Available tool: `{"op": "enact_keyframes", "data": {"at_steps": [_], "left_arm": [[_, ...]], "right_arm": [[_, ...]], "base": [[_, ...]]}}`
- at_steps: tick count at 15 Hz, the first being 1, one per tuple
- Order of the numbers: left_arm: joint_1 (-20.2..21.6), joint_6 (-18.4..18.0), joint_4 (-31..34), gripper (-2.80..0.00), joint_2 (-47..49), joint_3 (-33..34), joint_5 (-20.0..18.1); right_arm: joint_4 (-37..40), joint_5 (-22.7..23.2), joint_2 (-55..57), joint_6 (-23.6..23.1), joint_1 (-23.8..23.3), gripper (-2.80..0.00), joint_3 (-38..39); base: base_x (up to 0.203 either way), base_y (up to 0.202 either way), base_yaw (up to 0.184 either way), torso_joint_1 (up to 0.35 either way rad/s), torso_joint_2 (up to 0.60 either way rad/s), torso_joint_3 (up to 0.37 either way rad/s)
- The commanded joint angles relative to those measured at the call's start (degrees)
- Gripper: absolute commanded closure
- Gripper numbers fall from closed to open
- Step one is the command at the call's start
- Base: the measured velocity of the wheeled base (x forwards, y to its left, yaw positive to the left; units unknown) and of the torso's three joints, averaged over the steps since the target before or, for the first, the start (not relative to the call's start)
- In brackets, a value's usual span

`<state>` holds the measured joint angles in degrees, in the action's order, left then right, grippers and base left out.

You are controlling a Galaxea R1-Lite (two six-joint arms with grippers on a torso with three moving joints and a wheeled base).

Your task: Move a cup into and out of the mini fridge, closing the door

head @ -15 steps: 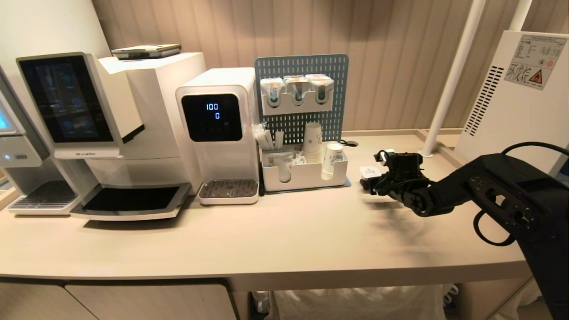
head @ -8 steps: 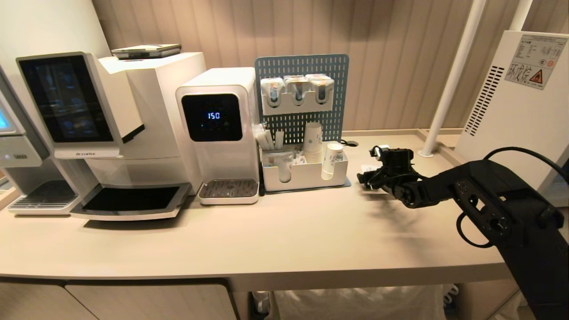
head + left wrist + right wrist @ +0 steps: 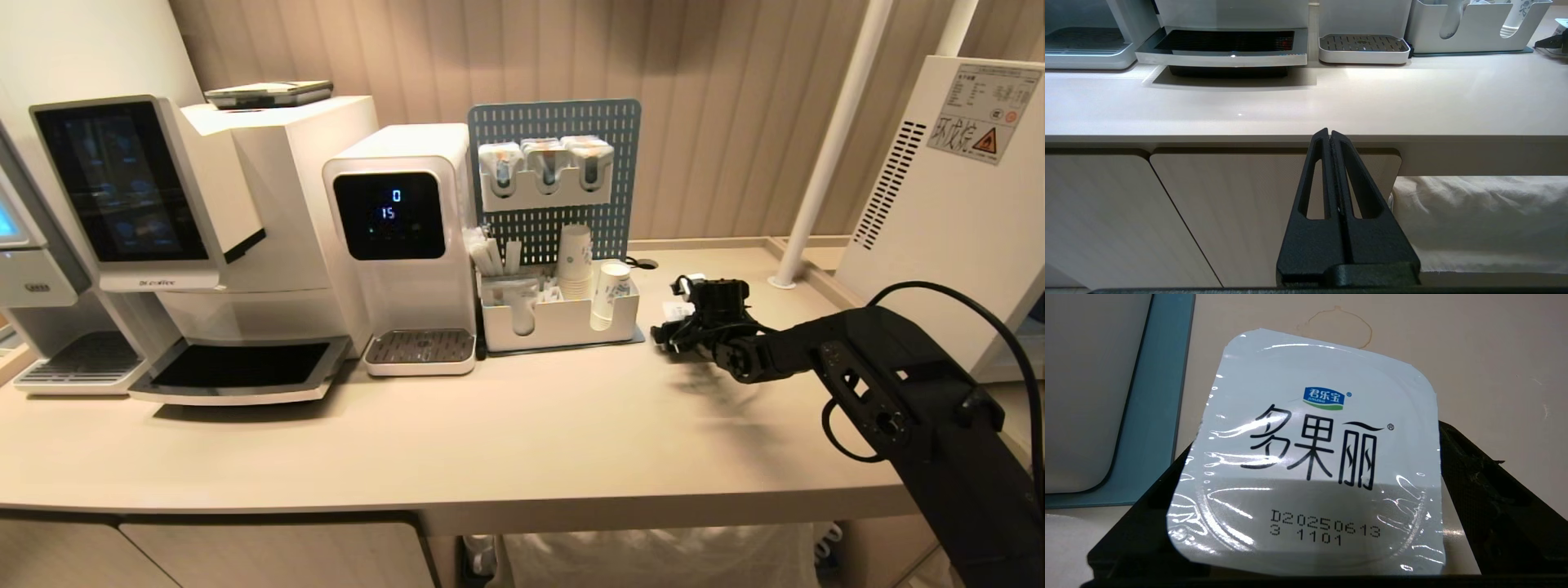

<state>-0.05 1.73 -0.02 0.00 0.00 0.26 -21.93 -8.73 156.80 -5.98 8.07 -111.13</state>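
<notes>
Right end effector (image 3: 673, 331) now farther left, spread wide around one cup (image 3: 1306, 457).

Beige counter (image 3: 506, 441) bears machines, organiser (image 3: 560, 320), cup (image 3: 1310, 457)

Front half of desk (image 3: 506, 441) is bare, wide lane left to right. Upper left blocked by coffee machine (image 3: 204, 237) and water dispenser (image 3: 400, 245); centre by organiser (image 3: 559, 322). Right: mini fridge (image 3: 939, 188) and pole (image 3: 824, 147) box in the corner. Cup (image 3: 1310, 457) sits just beside organiser base.
</notes>
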Motion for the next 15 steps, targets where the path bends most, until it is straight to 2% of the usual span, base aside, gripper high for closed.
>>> {"op": "enact_keyframes", "data": {"at_steps": [1, 7, 10, 13, 15], "left_arm": [[0.0, 0.0, -0.1, 0.00, 0.1, 0.1, 0.0], [0.0, 0.0, 0.0, 0.00, 0.1, 0.1, 0.0], [0.0, 0.0, -0.1, 0.00, 0.1, 0.1, 0.0], [0.0, 0.0, -0.1, 0.00, 0.1, 0.1, 0.0], [0.0, 0.0, -0.1, 0.00, 0.1, 0.1, 0.0]], "right_arm": [[-0.3, -0.1, 0.0, -0.1, -0.1, 0.00, -0.1], [-0.3, -0.5, -2.8, 0.1, -0.1, 0.00, 2.6], [-2.0, -0.4, -7.6, 0.5, -0.2, 0.00, 11.2], [-8.3, 0.0, -12.6, 0.2, -0.9, 0.00, 21.9], [-10.3, 0.0, -14.2, 0.1, -1.4, 0.00, 25.3]], "base": [[0.000, 0.000, 0.000, 0.000, 0.00, 0.000], [0.000, 0.000, 0.000, 0.000, 0.00, 0.000], [0.000, 0.000, 0.000, 0.000, 0.00, 0.000], [0.000, 0.000, 0.000, 0.000, 0.00, 0.000], [0.000, 0.000, 0.000, 0.000, 0.00, 0.000]]}}
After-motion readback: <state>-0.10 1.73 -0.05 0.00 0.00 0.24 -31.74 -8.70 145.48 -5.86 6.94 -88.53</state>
